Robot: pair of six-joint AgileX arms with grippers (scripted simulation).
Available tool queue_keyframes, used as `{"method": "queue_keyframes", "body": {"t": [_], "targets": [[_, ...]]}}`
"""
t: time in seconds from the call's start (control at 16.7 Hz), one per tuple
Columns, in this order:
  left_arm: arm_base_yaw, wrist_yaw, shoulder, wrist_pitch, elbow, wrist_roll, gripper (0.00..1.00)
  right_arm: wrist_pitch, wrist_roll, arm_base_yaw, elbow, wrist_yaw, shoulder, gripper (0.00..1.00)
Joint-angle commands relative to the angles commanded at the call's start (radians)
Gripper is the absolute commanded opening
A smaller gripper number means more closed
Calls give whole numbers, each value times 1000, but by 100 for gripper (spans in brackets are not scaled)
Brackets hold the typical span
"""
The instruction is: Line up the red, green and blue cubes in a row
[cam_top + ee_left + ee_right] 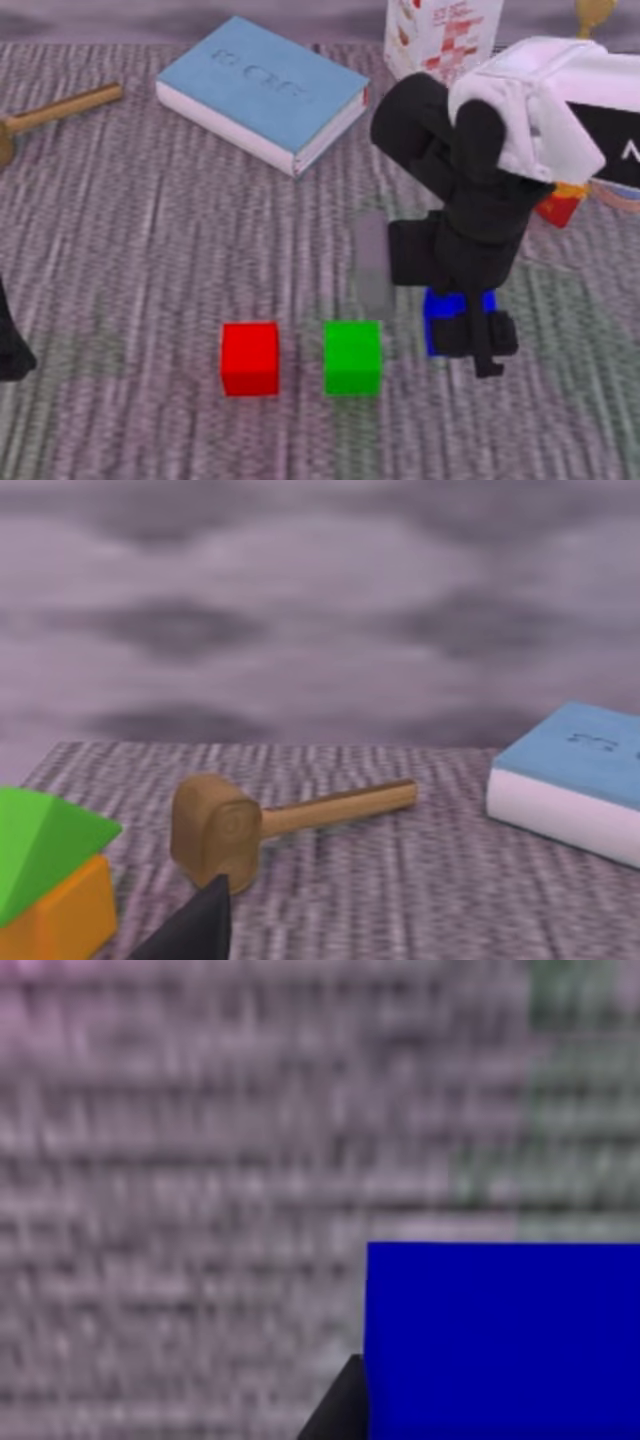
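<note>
Right hand point(462, 335) sat over the blue cube point(443, 306), apparently grasping it beside the green cube point(352, 356); next: bring the blue cube toward the front, into line with the green one.

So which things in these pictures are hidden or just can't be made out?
- Blue cube: mostly covered by the right gripper in the top view; whether the fingers clamp it is hidden.
- Fries carton: only a corner shows behind the right arm.
- Left gripper: cut off by the top view's left edge.
- Green and orange block: cut off by the left wrist view's edge.
</note>
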Motion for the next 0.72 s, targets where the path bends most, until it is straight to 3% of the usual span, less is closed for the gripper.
{"method": "queue_keyframes", "body": {"t": [0.36,0.72], "targets": [[0,0,0,0,0,0,100,15,-1,-2,-14,0,5,0],[0,0,0,0,0,0,100,221,1,1,-145,0,71,0]]}}
